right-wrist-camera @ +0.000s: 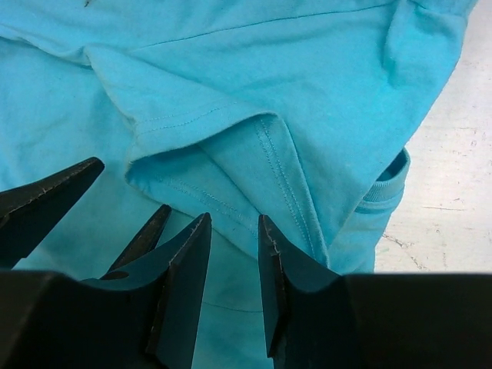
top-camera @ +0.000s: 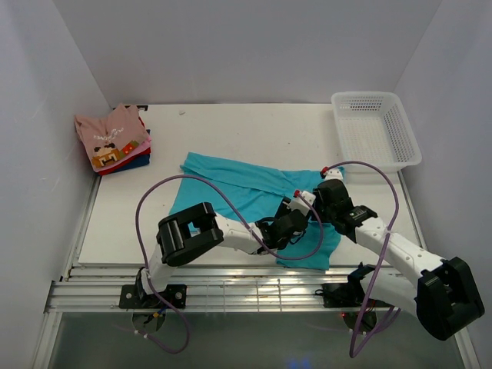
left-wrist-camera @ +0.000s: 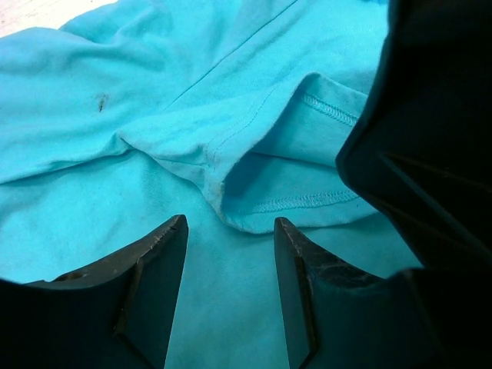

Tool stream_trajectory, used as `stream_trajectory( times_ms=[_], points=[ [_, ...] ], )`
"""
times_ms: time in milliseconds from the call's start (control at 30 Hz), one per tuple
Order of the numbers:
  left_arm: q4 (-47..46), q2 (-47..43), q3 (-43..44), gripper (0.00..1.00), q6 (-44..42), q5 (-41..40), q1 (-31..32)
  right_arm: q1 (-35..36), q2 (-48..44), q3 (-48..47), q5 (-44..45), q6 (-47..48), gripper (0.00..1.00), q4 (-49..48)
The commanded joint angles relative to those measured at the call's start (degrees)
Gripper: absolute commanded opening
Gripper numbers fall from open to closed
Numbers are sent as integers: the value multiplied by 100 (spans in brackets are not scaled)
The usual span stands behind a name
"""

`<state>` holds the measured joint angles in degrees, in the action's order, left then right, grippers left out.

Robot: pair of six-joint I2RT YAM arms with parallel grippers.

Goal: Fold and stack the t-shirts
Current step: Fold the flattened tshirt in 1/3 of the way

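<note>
Teal t-shirt (top-camera: 238,181): lying rumpled on the white desk (top-camera: 231,123), from the middle towards the near right; not yet folded; one long crease runs along its far edge; a small dark speck (left-wrist-camera: 101,100) shows on the cloth in my left wrist view.
Sleeve (left-wrist-camera: 292,169): doubled over on the body of the shirt, stitched hem showing; both end effectors sit right at it.
Left end effector (top-camera: 301,206): low over the near right part of the shirt; jaws clearly apart; I see only flat cloth between them, nothing gripped; the sleeve's folded edge lies just ahead of the fingertips.
Right end effector (top-camera: 327,183): close beside the left one, on its far right side; jaws stand with a narrow gap; the sleeve's fold runs down into that gap; I cannot tell whether the cloth is pinched or merely lies beneath.
Folded t-shirts (top-camera: 115,142): stacked at the far left corner of the desk, well apart from both arms; the pink one with the pixel-block graphic on top; red and dark blue edges under it.
White mesh basket (top-camera: 377,127): far right corner of the desk, just beyond the right end effector.
</note>
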<state>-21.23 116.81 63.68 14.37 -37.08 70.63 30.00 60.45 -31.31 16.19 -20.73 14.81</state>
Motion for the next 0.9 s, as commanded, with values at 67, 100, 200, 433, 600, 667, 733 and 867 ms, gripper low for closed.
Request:
stream_trajectory(
  times_ms=[67,100,200,433,600,667,733,867],
  points=[
    [-21,201,259,57,13,-89,-67,67,-112,55,-80,69,36,-154],
    [-21,219,250,55,39,-89,-93,50,-138,64,-63,78,35,-154],
    [-21,193,145,38,127,-185,-146,50,-173,90,-45,78,33,-154],
    [-30,-80,-232,20,285,-484,-155,50,-7,90,-115,78,32,-198],
    [-21,-264,-453,22,426,-458,-155,41,169,108,-221,78,31,-242],
    [-21,-282,-479,22,452,-388,-155,50,231,108,-247,69,31,-224],
    [-30,-273,-462,25,461,-300,-155,41,301,108,-221,34,31,-198],
    [-91,-238,-356,46,444,77,-155,50,406,2,-90,-167,30,118]
  ],
)
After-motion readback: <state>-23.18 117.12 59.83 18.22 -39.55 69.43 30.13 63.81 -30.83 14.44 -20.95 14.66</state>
